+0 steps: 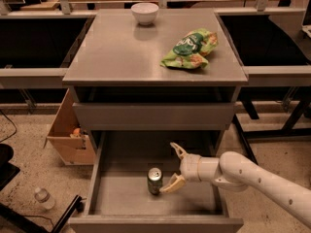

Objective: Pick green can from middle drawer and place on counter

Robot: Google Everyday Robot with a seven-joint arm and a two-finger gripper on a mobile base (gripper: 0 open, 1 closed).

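The green can [155, 180] stands upright on the grey floor of the open middle drawer [121, 198], near its centre. My gripper [172, 168] reaches in from the right, low inside the drawer. Its fingers are open: one fingertip [167, 189] lies right next to the can's right side, the other finger [178, 150] points up and back, to the right of the can. Nothing is held. The counter [121, 52] is the grey cabinet top above the drawers.
A white bowl [145, 13] sits at the counter's back and a green snack bag [190, 48] at its right. A shut drawer front [150, 115] is above the open one. A cardboard box [68, 135] and a plastic bottle [43, 198] are on the floor at left.
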